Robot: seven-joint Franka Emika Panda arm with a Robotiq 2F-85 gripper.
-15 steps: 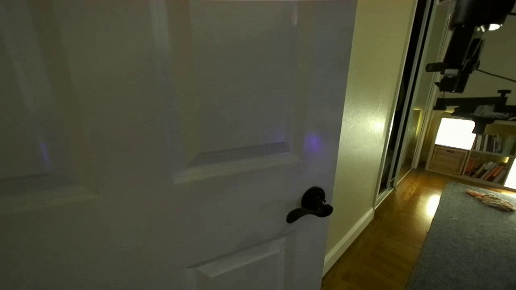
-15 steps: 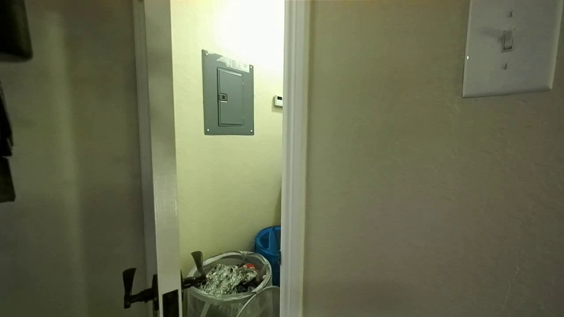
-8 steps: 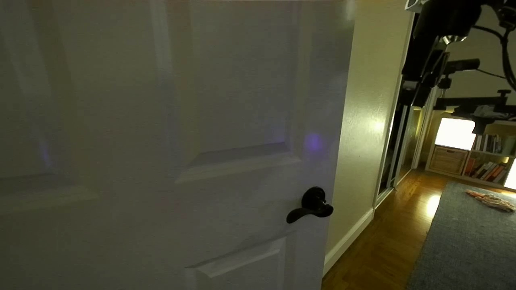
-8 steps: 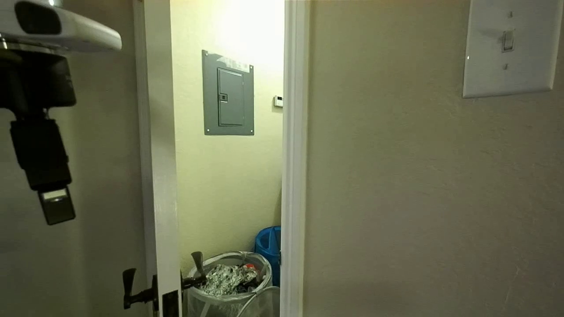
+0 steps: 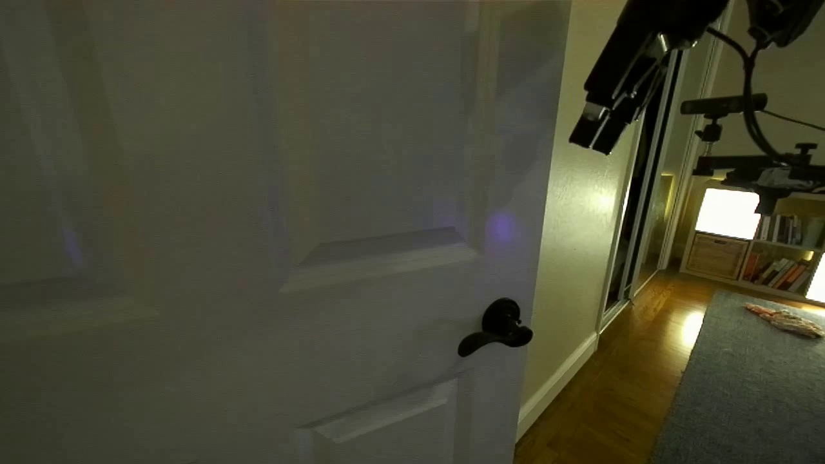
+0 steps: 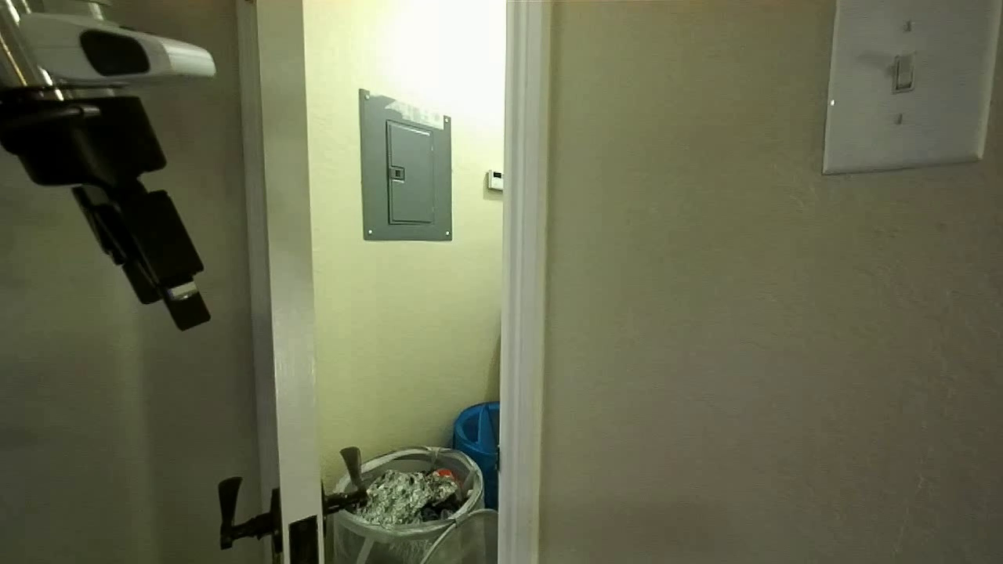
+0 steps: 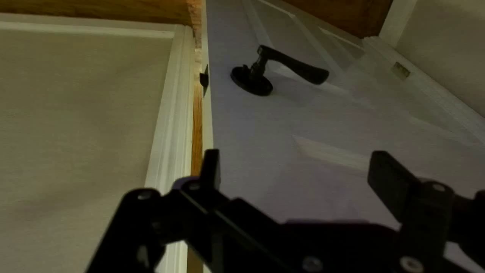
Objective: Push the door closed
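your jaws were spread apart, and they stood higher than the black handle point(image 5: 501, 332) of the white door point(image 5: 271, 232), which was ajar.

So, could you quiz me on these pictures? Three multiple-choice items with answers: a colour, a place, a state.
1. What colour is the lever handle on the door?
A) White
B) Black
C) Red

2. Where is the grey panel?
A) On the wall past the door
B) On the door itself
C) On the lever handle

3. How does the door stand?
A) Fully shut
B) Lying flat
C) Partly open

1 B: dark against the pale door in the wrist view.
2 A: an exterior view shows it there.
3 C: an exterior view shows a gap between door edge and frame.
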